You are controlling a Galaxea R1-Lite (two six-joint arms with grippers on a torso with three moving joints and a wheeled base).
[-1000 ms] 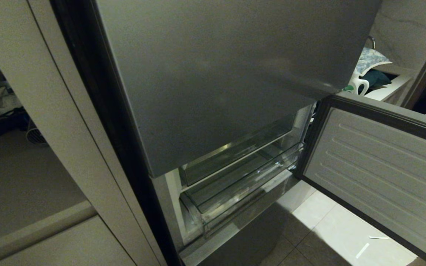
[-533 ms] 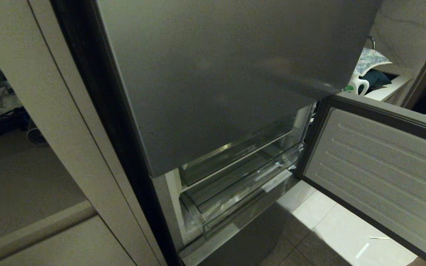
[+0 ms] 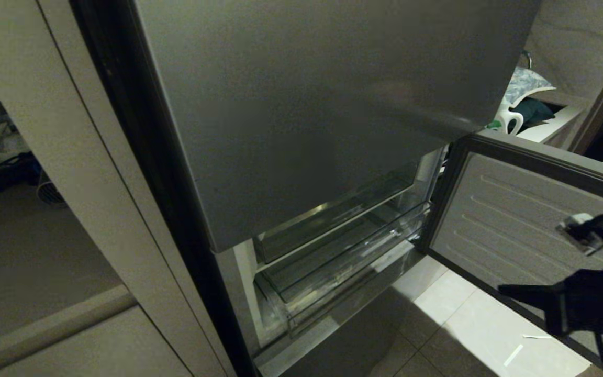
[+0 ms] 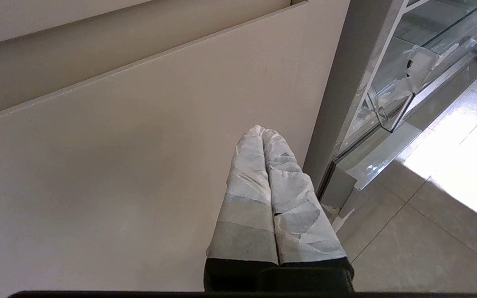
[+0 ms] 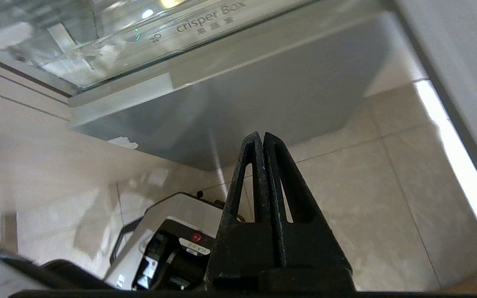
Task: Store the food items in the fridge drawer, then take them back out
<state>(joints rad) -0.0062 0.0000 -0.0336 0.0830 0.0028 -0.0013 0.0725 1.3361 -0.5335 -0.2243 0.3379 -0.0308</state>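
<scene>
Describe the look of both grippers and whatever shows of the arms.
The left gripper has two long tapered fingers wrapped in pale grey-white tape, on a black base. The right gripper is bare matte black: two slim triangular fingers with slotted cut-outs. In the head view, the right arm is black, with a looping black cable and a small silver fitting.

The fridge door (image 3: 322, 104) is plain grey steel. The open lower door (image 3: 521, 220) shows pale grey ribs inside a dark frame. The drawer (image 3: 333, 272) is clear. Floor tiles (image 3: 469, 324) are glossy beige. The right hand (image 5: 262, 140) is black; the left hand (image 4: 262, 134) is wrapped in pale blue-grey tape.
</scene>
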